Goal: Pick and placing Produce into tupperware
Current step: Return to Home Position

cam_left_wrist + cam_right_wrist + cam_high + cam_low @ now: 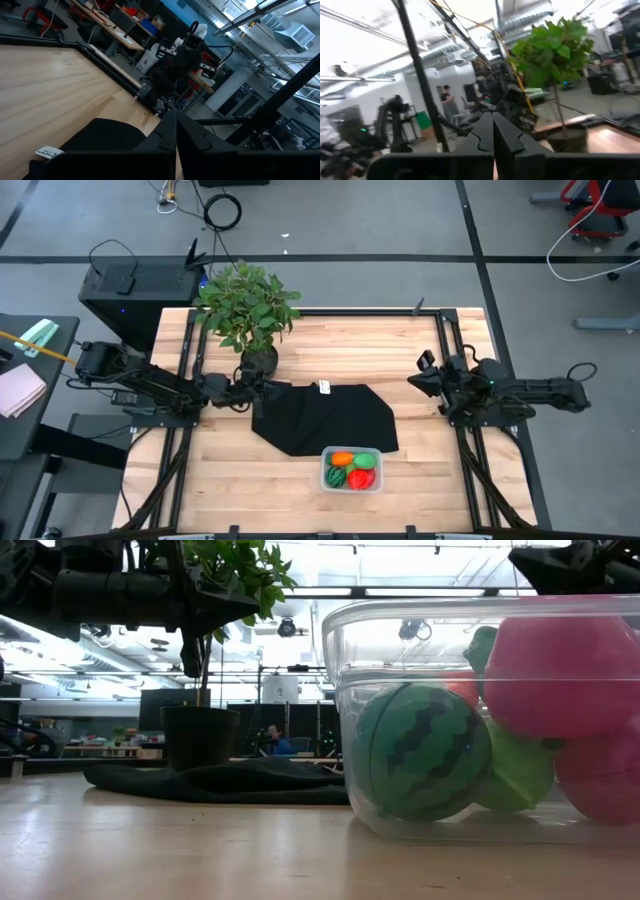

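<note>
Surface [340,345]: pale wood planks, butcher-block grain, matte; dark metal rails [443,340] run near to far on the left and right.
Tupperware [324,470]: clear thin plastic, glossy, rectangular with rounded corners, open-topped. It stands on bare wood at the near edge, centre, right against the mat's near border; contact cannot be judged.
Produce in it: a round dark-green striped ball [422,751], smooth, pressed to the near-left wall; a red piece [361,478] to its right; an orange piece [342,459] and a light green piece [365,461] along the far side. The low view shows rounded red-pink shapes stacked high at the right, but their count is unclear.
Mat [325,420]: black cloth, soft and rumpled, irregular outline, with a small white tag [324,387] at the far edge.
Left hand [175,117]: fingers pressed together, nothing held, raised over the mat's far-left corner, beside the pot.
Right hand [493,117]: fingers likewise together and empty, raised at the right, near the mat's far-right corner.
Plant [248,305]: broad leafy green foliage in a dark round pot [200,737], far left of centre.
</note>
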`<action>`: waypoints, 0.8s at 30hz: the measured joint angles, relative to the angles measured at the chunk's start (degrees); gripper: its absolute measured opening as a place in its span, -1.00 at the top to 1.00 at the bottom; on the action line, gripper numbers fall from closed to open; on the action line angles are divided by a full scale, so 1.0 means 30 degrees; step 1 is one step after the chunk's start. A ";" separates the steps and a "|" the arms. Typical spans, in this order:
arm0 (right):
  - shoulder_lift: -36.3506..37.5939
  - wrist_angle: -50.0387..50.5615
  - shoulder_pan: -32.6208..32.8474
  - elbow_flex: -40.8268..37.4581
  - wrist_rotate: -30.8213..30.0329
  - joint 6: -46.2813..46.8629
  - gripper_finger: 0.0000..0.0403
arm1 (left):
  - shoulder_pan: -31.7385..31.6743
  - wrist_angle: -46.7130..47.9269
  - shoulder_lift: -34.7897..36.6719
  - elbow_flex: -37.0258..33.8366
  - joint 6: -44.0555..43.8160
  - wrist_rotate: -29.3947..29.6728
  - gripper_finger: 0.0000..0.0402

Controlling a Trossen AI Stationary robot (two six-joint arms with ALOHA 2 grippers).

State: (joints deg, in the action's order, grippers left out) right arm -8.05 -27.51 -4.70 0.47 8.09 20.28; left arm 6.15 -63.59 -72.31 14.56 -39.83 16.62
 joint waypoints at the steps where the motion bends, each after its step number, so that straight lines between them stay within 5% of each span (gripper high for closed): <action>1: -0.0095 0.0203 0.0359 0.0000 -0.0722 -0.0304 1.00 | 0.0000 0.0000 0.0006 -0.0001 0.0008 -0.0007 0.96; 4: -0.0422 0.1250 0.1025 0.0000 -0.2660 -0.1392 1.00 | 0.0000 0.0000 -0.0002 0.0004 0.0136 -0.0083 0.97; 9: -0.1068 0.4528 0.1444 0.0000 -0.1919 -0.6621 1.00 | 0.0000 0.0000 -0.0002 0.0000 0.0161 -0.0477 0.90; 24: -0.1516 0.5978 0.1380 0.0007 -0.1121 -0.7988 1.00 | 0.0007 0.0022 -0.0002 0.0004 0.0202 -0.0495 0.89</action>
State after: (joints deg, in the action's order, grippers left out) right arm -12.60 -9.57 -0.56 0.49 4.73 -3.68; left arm 6.17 -63.53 -72.31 14.57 -39.22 15.14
